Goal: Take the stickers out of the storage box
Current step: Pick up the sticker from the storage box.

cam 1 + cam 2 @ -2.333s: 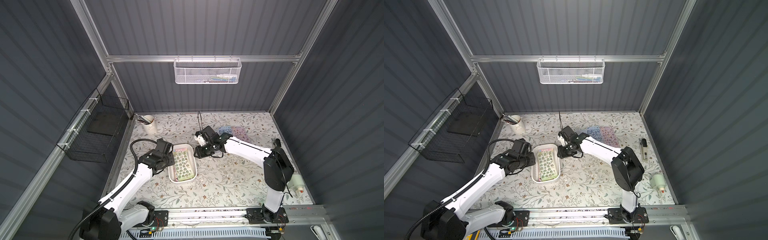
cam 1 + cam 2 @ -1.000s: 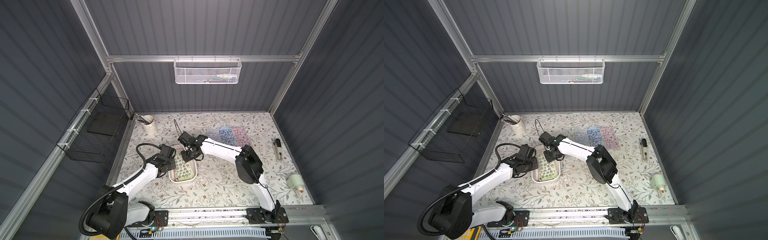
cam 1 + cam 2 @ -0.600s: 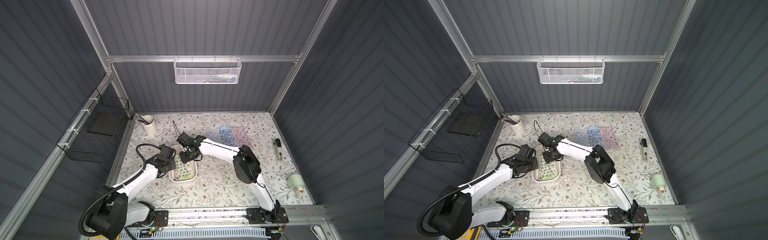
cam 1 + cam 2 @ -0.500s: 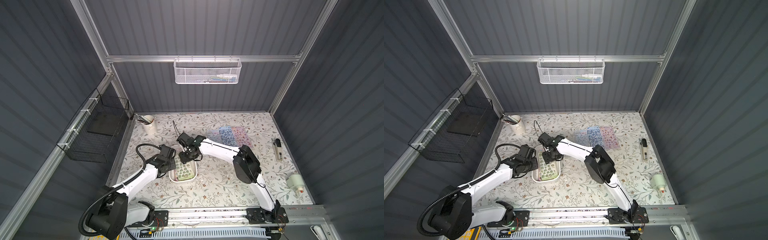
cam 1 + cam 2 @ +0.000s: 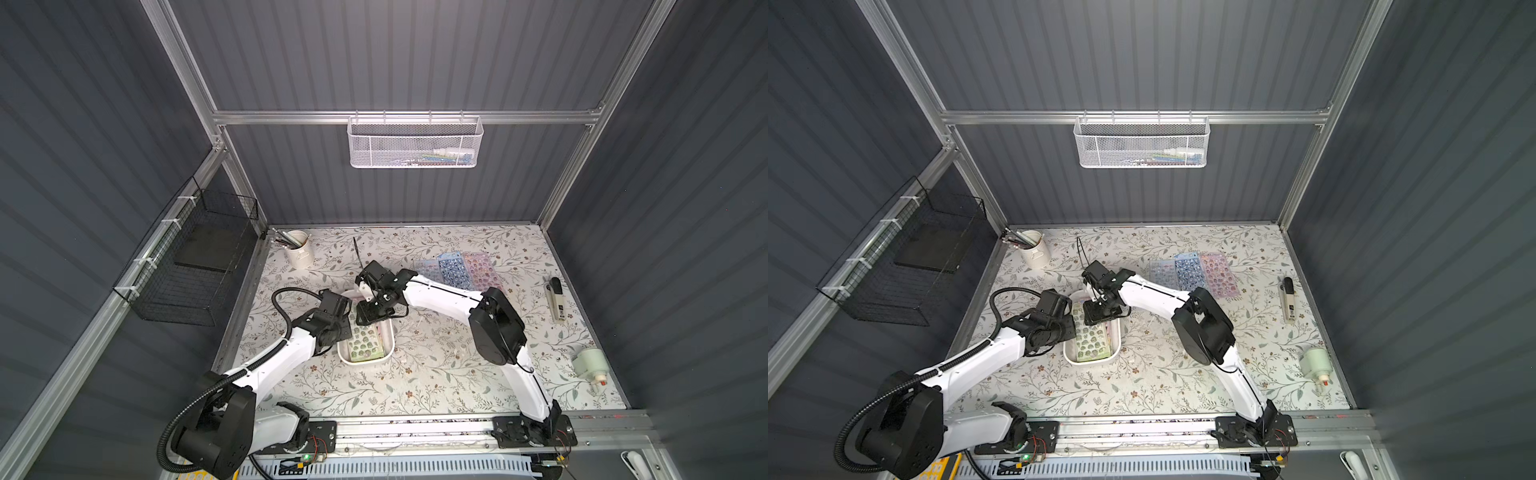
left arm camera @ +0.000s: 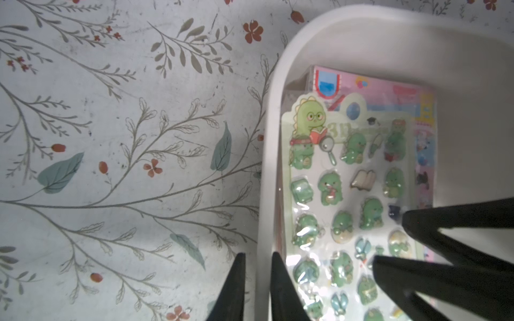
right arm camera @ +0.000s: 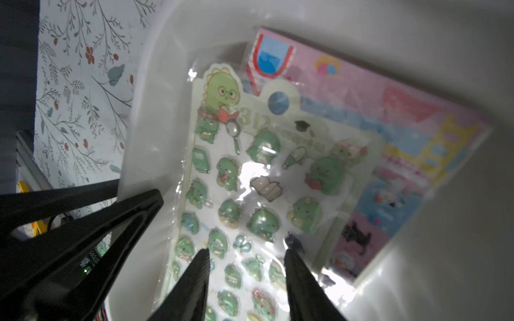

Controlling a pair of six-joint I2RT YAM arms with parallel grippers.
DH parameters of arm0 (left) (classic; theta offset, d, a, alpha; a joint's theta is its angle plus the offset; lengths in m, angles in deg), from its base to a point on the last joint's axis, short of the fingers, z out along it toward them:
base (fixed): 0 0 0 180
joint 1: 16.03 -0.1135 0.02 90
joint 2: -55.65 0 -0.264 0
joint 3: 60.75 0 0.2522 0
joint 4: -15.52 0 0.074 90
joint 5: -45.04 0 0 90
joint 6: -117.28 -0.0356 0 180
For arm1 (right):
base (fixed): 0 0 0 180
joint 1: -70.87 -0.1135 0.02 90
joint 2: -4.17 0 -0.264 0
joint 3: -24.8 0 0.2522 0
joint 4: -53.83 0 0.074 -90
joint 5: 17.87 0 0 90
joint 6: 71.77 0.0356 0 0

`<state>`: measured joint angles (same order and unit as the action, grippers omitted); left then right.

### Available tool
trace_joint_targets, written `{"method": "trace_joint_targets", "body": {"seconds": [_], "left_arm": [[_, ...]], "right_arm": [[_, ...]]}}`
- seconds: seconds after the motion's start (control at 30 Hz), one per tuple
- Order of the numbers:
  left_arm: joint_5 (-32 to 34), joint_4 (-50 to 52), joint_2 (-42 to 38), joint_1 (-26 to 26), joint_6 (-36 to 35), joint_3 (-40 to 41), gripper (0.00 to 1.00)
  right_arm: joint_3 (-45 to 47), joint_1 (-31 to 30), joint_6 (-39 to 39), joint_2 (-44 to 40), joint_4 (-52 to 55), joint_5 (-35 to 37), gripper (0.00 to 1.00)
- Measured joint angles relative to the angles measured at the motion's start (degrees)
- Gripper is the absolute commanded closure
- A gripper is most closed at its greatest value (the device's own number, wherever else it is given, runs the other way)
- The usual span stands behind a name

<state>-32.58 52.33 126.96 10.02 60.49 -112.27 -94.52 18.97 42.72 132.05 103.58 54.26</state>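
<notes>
In box (image 7: 155, 125): right gripper (image 7: 247, 251) part-open over green sheet (image 7: 264, 166), holding nothing.
Brace: left gripper (image 6: 258, 253) clamps 9 o'clock wall.
Risk: slick film; tips may skid.

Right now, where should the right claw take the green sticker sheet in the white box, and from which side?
Probably its long edge lying over the pink sheet, from above on that side. The green sheet lies flat, and its other long edge hugs the box wall pinched by the left claw.
</notes>
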Motion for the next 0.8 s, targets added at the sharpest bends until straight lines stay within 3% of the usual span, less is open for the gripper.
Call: {"method": "trace_joint_targets", "body": {"seconds": [0.37, 0.8], "left_arm": [[0.0, 0.0, -1.4, 0.0, 0.0, 0.1, 0.81], [0.0, 0.0, -1.3, 0.0, 0.0, 0.4, 0.81]], "right_arm": [[-1.6, 0.0, -2.1, -3.5, 4.2, 8.0, 0.54], [-5.3, -0.3, -2.7, 4.0, 6.8, 10.6, 0.52]]}}
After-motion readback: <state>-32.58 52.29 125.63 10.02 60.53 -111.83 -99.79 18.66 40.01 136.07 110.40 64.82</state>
